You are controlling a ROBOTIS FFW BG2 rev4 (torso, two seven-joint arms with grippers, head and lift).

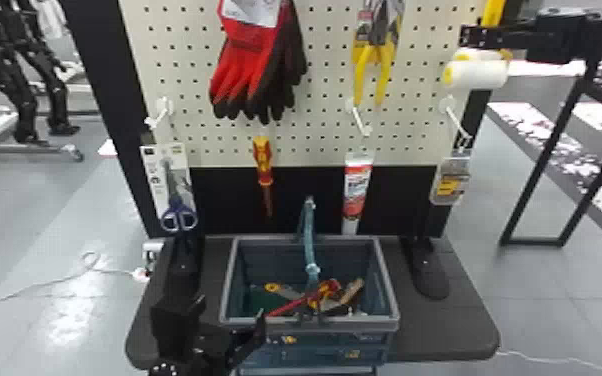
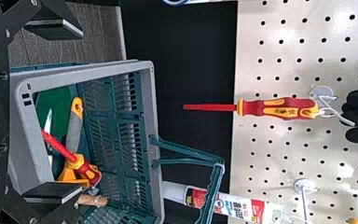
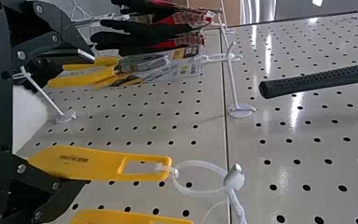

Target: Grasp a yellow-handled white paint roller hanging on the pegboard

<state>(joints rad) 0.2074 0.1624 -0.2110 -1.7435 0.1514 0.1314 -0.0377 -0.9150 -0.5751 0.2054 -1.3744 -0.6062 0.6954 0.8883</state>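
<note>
White sleeve, yellow handle: that's the paint roller (image 1: 475,74), up at the top right corner of the pegboard (image 1: 315,125). On my right wrist camera the handle's flat yellow end hangs from a peg (image 3: 235,179) by a white plastic tie (image 3: 200,175).

My right gripper (image 3: 81,119) is right there at the roller, the arm coming in from the right edge of the head view. Its fingers are spread about halfway, one on each side. The yellow handle sits in the gap between them. The handle lies close along one finger, but I can't say for sure that it touches. Nothing is pinched.

My left gripper (image 2: 80,112) is low down at the near left of the black table (image 1: 440,320), just beside the basket (image 1: 385,300). Its fingers are spread apart too, and they hold nothing.

Along the board I see red and black gloves (image 1: 257,65) and yellow pliers (image 1: 375,55) on the upper row. Below them hang packaged scissors (image 1: 175,200), a red and yellow screwdriver (image 2: 275,108) and a sealant tube (image 1: 356,192). The basket stands on the table under the board with its handle upright, and another red screwdriver (image 2: 70,158) lies inside among other tools.
</note>
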